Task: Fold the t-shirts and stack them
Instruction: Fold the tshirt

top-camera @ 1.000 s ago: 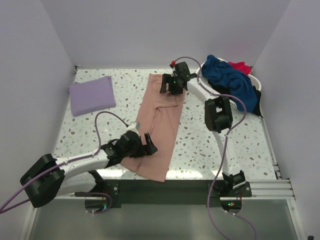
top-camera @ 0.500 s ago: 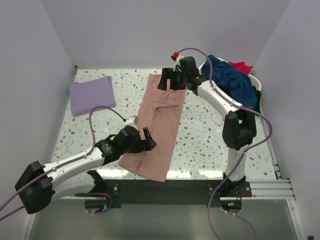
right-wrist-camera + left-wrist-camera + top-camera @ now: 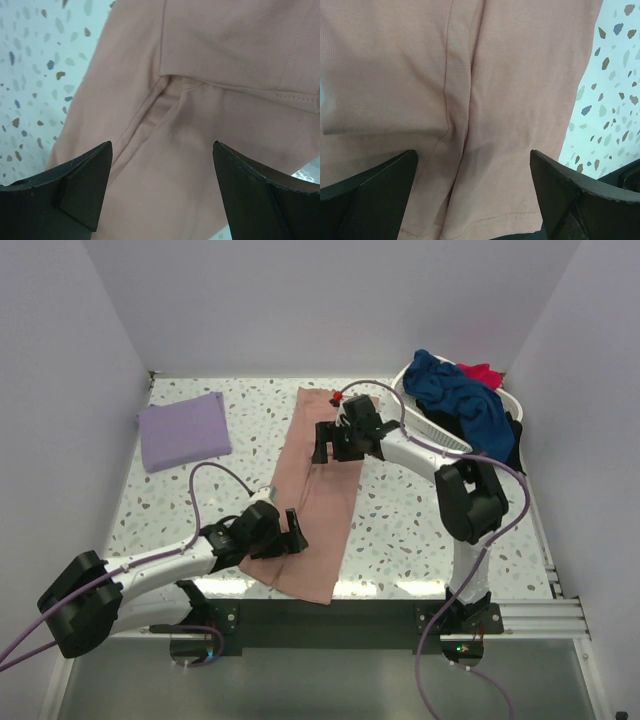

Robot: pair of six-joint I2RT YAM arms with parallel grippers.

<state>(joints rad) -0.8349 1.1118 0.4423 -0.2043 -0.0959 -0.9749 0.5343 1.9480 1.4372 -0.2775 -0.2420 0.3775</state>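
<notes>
Here's the dusty-pink shirt (image 3: 325, 490), lying as a long narrow strip down the middle of the speckled table (image 3: 410, 515), its far end near the back wall and its near end at the front edge. The left gripper (image 3: 290, 536) sits over the near part of that strip, on its left side. From the left wrist camera the two black fingers (image 3: 370, 195) are spread wide, with pink cloth and a lengthwise seam filling the gap between them; nothing is pinched. Whether the tips touch the fabric, I can't tell.

Up at the far part, the right gripper (image 3: 331, 443) hangs over the strip's middle. Its fingers (image 3: 75, 190) are wide apart too, and below them a stitched hem crosses over a crease in the pink cloth.

Off at the far left lies the lavender shirt (image 3: 183, 429), folded square, well apart from both grippers. At the far right, the navy shirt (image 3: 460, 400) spills over the white basket (image 3: 425, 420), with a red shirt (image 3: 482, 373) behind it.
</notes>
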